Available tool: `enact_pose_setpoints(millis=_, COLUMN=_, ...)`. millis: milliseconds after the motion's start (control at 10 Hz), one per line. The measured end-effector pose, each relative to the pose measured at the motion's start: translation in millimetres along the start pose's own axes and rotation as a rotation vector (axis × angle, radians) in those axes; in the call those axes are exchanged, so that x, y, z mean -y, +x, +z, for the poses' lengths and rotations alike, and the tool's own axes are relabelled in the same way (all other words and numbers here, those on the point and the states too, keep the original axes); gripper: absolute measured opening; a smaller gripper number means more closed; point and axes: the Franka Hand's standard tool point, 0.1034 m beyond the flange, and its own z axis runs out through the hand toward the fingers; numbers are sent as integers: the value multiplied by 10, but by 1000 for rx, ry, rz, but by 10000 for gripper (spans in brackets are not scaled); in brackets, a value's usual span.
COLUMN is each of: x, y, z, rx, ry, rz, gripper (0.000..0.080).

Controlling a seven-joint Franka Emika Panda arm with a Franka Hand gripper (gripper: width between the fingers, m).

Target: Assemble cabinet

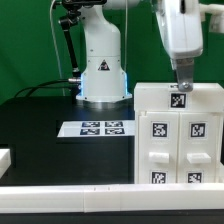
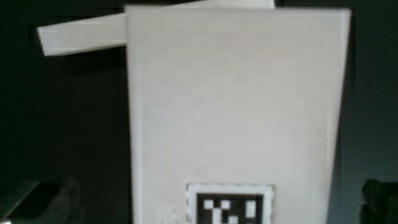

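Observation:
The white cabinet (image 1: pixel 178 135) stands at the exterior view's right, with several black-and-white tags on its front. My gripper (image 1: pixel 180 82) hangs straight down over its top edge, just above a tagged part (image 1: pixel 179 98). In the wrist view a long white panel (image 2: pixel 235 100) with a tag (image 2: pixel 231 206) fills the middle. My gripper (image 2: pixel 210 200) straddles it, with dark fingers (image 2: pixel 39 200) on either side of the panel. A gap shows between the panel and the finger, so the jaws stand open and hold nothing.
The marker board (image 1: pixel 97 128) lies on the black table in front of the robot base (image 1: pixel 103 70). A white rail (image 1: pixel 90 205) runs along the front edge. A small white piece (image 1: pixel 5 157) lies at the far left. A slanted white part (image 2: pixel 80 38) shows beyond the panel.

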Motion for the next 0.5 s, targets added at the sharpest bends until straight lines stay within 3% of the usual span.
enact_pose_setpoints(millis=300, x=24, y=-181, z=16, rx=2, ry=-5, rz=-3, gripper=796)
enact_pose_setpoints(millis=500, x=19, y=-180, z=27, rx=1, ry=-6, rz=-14, gripper=796)
